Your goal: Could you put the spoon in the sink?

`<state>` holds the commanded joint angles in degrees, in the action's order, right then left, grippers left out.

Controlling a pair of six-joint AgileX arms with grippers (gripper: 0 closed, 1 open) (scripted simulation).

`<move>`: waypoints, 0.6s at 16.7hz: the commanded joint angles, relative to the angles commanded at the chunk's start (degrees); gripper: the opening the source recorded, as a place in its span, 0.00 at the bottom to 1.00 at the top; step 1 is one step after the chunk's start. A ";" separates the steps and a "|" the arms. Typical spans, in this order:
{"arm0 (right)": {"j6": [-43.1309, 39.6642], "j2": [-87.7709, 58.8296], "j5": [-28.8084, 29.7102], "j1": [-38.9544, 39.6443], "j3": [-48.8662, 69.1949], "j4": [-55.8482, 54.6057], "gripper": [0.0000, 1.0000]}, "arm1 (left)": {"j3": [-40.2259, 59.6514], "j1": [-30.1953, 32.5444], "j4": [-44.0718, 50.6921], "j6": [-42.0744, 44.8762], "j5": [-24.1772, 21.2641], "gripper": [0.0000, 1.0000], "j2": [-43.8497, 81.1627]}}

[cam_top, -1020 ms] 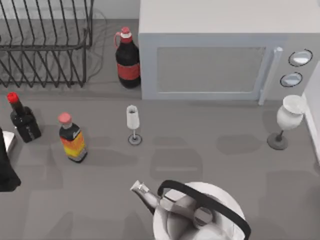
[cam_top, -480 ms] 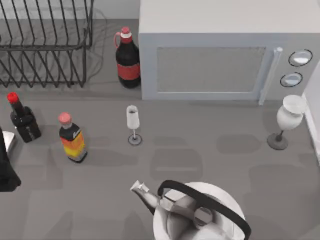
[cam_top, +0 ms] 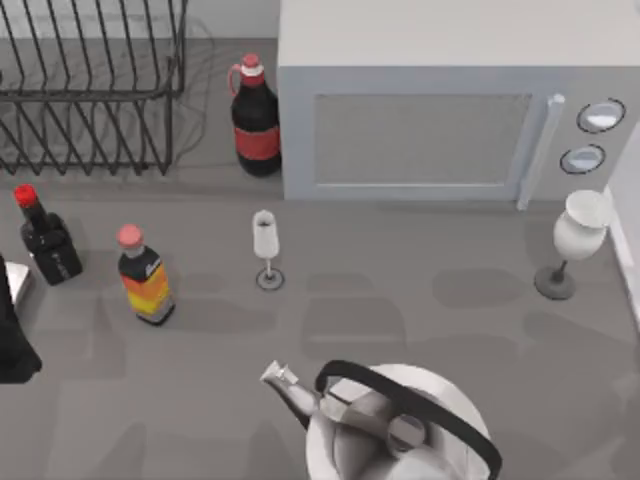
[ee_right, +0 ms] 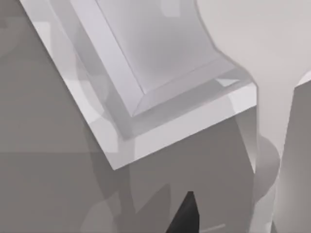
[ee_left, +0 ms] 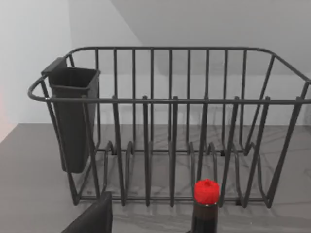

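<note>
The spoon is large and pale at the right of the right wrist view. In the right wrist view a pale, bevelled sink [ee_right: 146, 58] lies below the camera, with a corner of its rim over the grey counter. A dark part of my right gripper [ee_right: 187, 217] pokes in over the counter just outside that corner. My left arm is parked at the table's left edge, where a dark piece of my left gripper [cam_top: 12, 340] shows. The left wrist view has the same dark piece, the left gripper [ee_left: 92, 219], facing the dish rack.
A black wire dish rack [cam_top: 90, 90] stands back left and a microwave [cam_top: 450, 110] at the back. Near them are a cola bottle [cam_top: 255, 120], two small bottles [cam_top: 45, 240] [cam_top: 145, 280], a small glass [cam_top: 265, 245], a white goblet [cam_top: 570, 240] and a kettle [cam_top: 395, 430].
Faint shadows on the counter at the right front have shifted a little. No object has moved.
</note>
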<state>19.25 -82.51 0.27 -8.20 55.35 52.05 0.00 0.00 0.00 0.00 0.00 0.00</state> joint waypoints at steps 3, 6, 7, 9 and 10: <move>0.61 2.11 -0.62 -2.46 0.60 5.25 0.00 | 0.00 0.00 0.00 0.00 0.00 1.00 0.00; 0.74 2.43 -0.74 -2.89 0.50 5.82 0.00 | 0.00 0.00 0.00 0.00 0.00 1.00 0.00; 0.74 2.43 -0.74 -2.89 0.50 5.82 0.00 | 0.00 0.00 0.00 0.00 0.00 1.00 0.00; 0.81 2.17 -0.73 -2.67 0.41 5.69 0.00 | 0.00 0.00 0.00 0.00 0.00 1.00 0.00; 0.91 1.68 -0.77 -2.74 0.98 5.91 0.00 | 0.00 0.00 0.00 0.00 0.00 1.00 0.00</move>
<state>20.16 -80.83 -0.50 -10.95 56.32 57.95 0.00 0.00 0.00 0.00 0.00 0.00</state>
